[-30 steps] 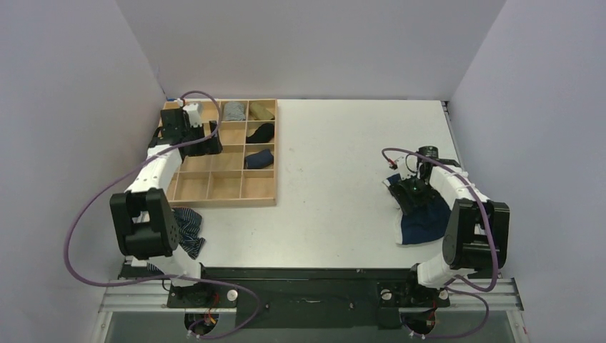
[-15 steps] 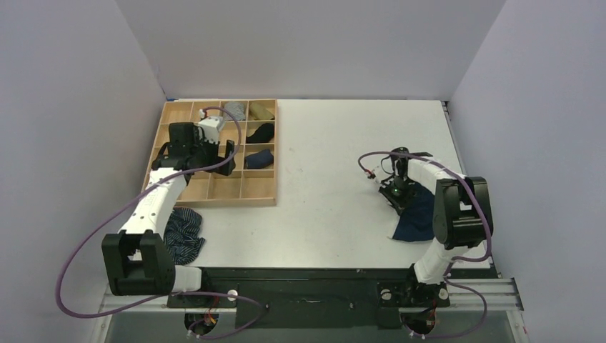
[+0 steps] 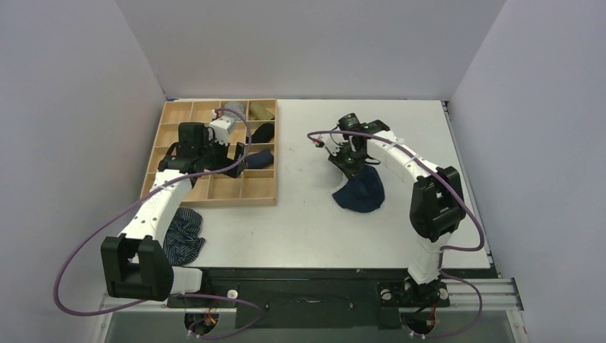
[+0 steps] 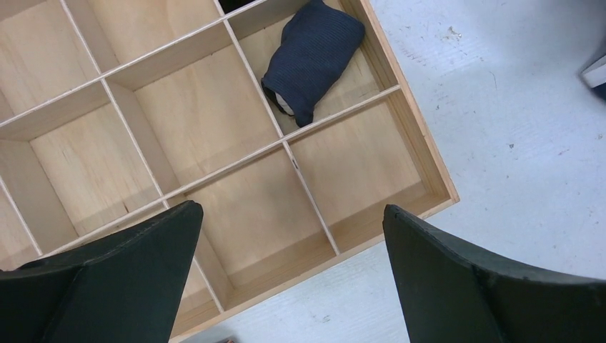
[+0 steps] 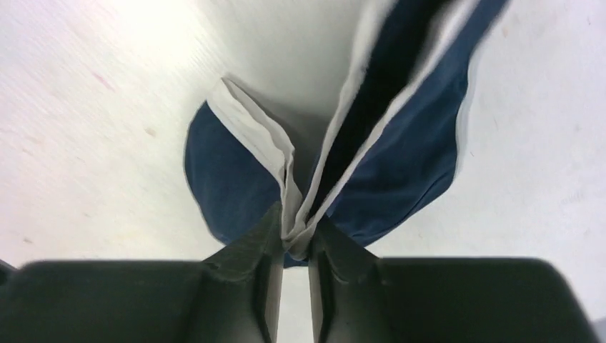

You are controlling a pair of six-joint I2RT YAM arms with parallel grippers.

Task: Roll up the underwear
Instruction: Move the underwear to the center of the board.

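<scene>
Clamping the underwear (image 5: 421, 153) is the right gripper (image 5: 296, 227); left gripper (image 4: 291, 211) gapes wide.

Pale lavender walls (image 3: 307, 43), white tabletop (image 3: 321, 214), even light.

In the right wrist view the underwear (image 5: 414, 157) ran blurred off the far edge. From above, the right arm (image 3: 400, 153) hid its pinched hem. The left arm (image 3: 161, 196) covered several cells of the tray (image 3: 246, 200) and the left part of the striped garment (image 3: 187, 232). The far cells' contents were small bundled garments.
</scene>
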